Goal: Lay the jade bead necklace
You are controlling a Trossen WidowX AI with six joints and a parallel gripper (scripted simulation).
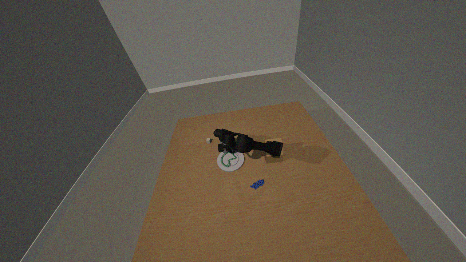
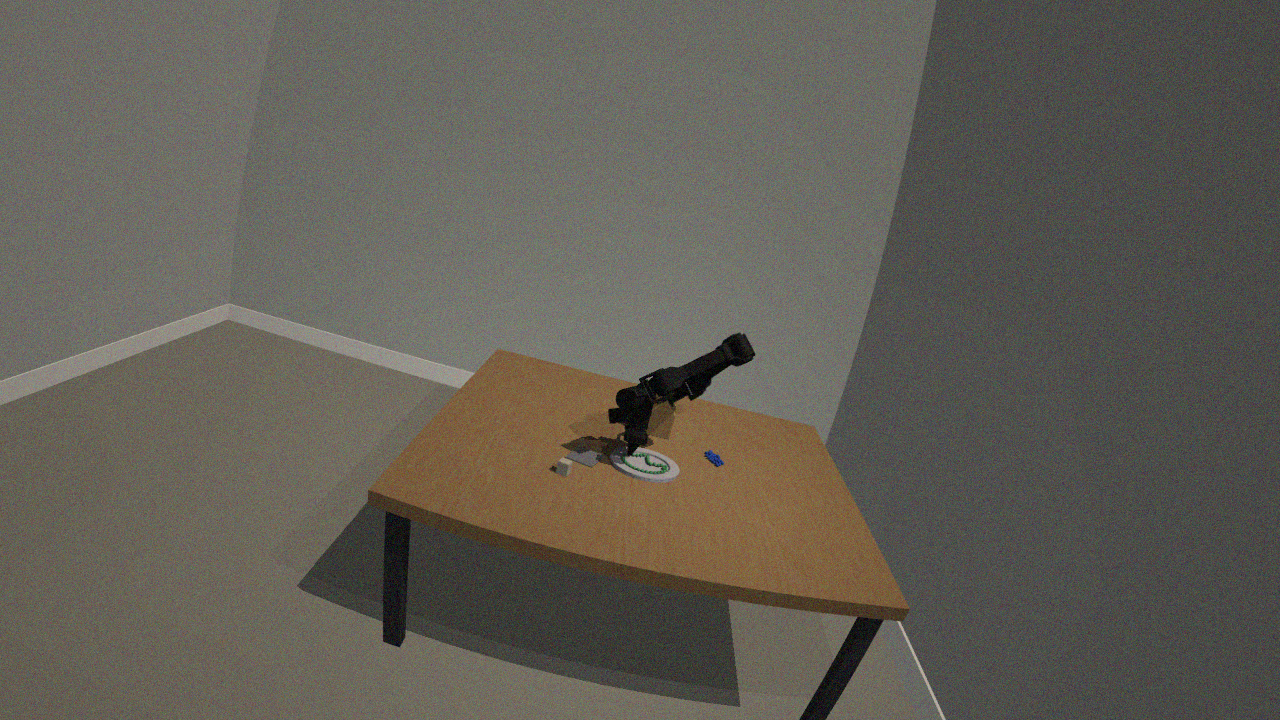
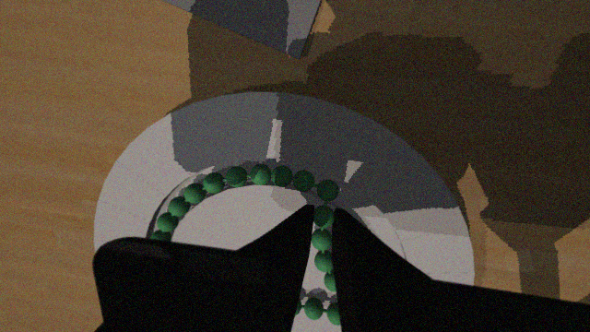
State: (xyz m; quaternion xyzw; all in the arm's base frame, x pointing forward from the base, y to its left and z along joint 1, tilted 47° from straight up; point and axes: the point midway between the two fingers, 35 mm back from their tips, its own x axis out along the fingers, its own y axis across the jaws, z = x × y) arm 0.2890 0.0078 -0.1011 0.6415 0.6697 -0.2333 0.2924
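The round bead board (image 1: 239,161) (image 2: 663,481) (image 3: 129,175) is a pale disc lying flat. The green jade bead necklace (image 1: 222,162) (image 2: 650,461) (image 3: 261,174) lies on it. In the wrist view its upper-left run follows the ring groove. From a corner at the upper right, the string leaves the groove and runs inward, with another row crossing inside. My black gripper (image 1: 232,151) (image 2: 631,453) (image 3: 324,213) is low at the board, its fingertips closed on either side of a bead just below that corner. The fingers hide the lower part of necklace and groove.
A cluster of blue beads (image 1: 257,183) (image 2: 713,457) lies on the table away from the board. A small pale block (image 1: 208,140) (image 2: 563,466) stands on the other side. A flat grey piece (image 2: 583,457) (image 3: 240,23) lies between the block and the board.
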